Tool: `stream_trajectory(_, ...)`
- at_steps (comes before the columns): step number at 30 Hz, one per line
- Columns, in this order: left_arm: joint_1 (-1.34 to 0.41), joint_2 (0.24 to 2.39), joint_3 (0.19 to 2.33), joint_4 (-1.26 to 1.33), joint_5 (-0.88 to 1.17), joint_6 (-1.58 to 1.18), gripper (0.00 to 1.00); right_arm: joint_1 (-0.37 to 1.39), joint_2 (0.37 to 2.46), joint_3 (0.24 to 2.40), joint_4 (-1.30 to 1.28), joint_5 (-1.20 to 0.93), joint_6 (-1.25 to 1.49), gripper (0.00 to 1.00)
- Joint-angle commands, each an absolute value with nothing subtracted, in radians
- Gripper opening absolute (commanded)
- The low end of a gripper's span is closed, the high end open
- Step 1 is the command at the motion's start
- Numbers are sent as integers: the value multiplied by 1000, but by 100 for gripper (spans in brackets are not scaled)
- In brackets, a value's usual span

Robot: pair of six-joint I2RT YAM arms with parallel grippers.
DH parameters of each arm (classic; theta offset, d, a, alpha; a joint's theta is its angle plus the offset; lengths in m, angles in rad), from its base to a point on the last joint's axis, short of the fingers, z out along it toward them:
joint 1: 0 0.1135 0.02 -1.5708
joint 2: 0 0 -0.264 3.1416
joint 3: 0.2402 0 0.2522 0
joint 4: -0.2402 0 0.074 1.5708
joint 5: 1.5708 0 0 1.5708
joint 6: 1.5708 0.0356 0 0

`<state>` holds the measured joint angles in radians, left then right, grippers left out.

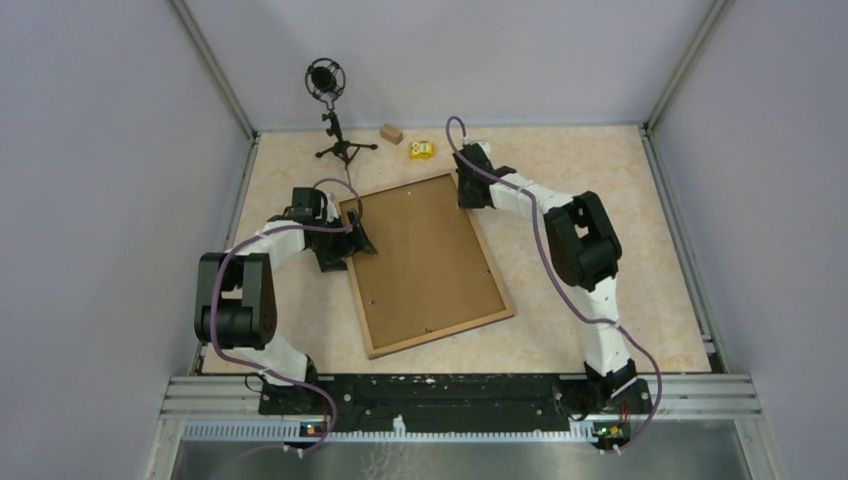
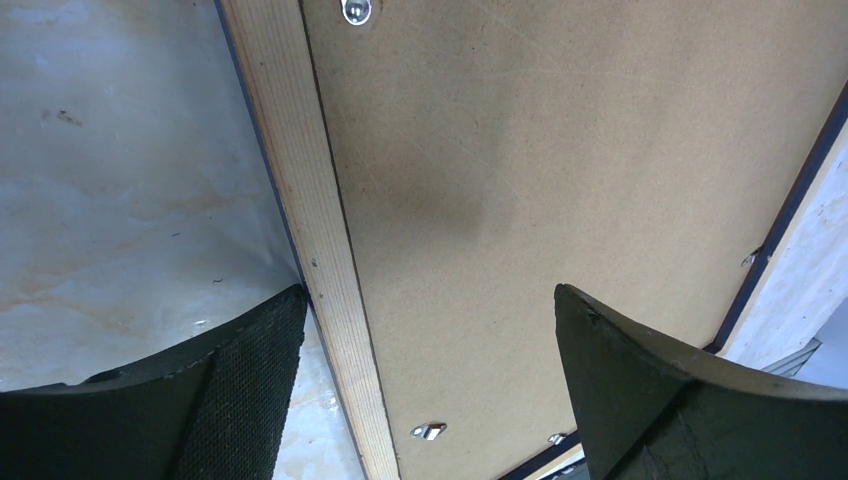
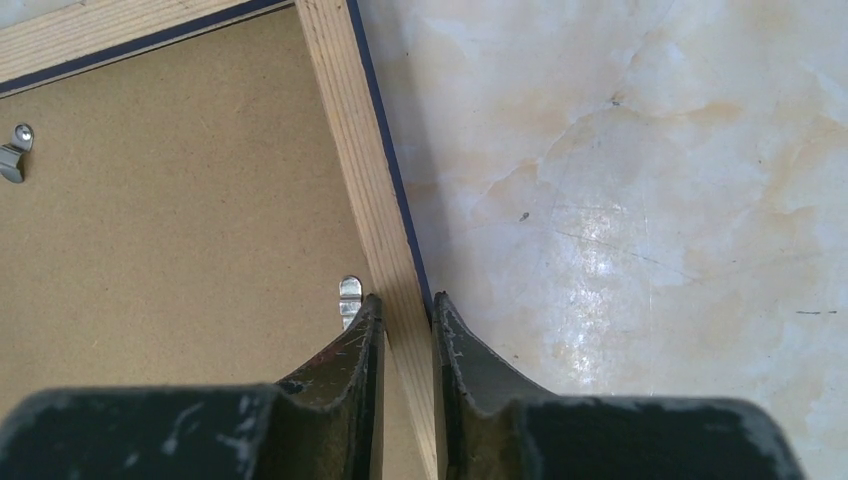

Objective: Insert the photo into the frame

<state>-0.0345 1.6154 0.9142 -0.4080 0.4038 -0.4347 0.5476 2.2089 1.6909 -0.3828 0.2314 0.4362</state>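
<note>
Your frame (image 1: 442,333) lies flat in the middle of the worktop (image 1: 600,200), turned slightly so its long sides run from the far left toward the near right. Its light wood face is up, and a thin dark blue edge shows along the outside of the rim. A brown board (image 1: 425,262) fills the opening, with small metal clips (image 3: 349,295) set along its edges. Your right gripper (image 3: 405,305) is at the frame's far right corner, closed on the rim of the right long side. One finger is pressed against the inner edge over the board and the other against the outer blue edge over the worktop. Your left gripper (image 2: 428,298) is at the left long side, near the far left corner, with its jaws spread wide. One finger (image 2: 250,350) sits outside the rim over bare worktop and the other over the board, so the rim runs between them. You cannot tell from these views whether either finger touches the frame. Along the far edge stand a microphone (image 1: 326,80) on a small tripod, a wooden block (image 1: 391,133) and a yellow object (image 1: 422,150), all well apart from the frame.
</note>
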Motion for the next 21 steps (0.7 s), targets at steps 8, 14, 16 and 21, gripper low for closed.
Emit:
stream_trajectory(8, -36, 1607, 903, -369, 450, -428, 95, 559, 2045, 1576, -262, 198, 427, 42)
stream_trajectory(14, -35, 1609, 902, -368, 448, -429, 95, 558, 2106, 1643, -321, 229, 421, 51)
stream_trajectory(16, -35, 1609, 902, -368, 449, -428, 96, 560, 2134, 1681, -363, 254, 423, 51)
stream_trajectory(21, -36, 1607, 902, -367, 449, -430, 96, 570, 2180, 1732, -431, 288, 431, 52)
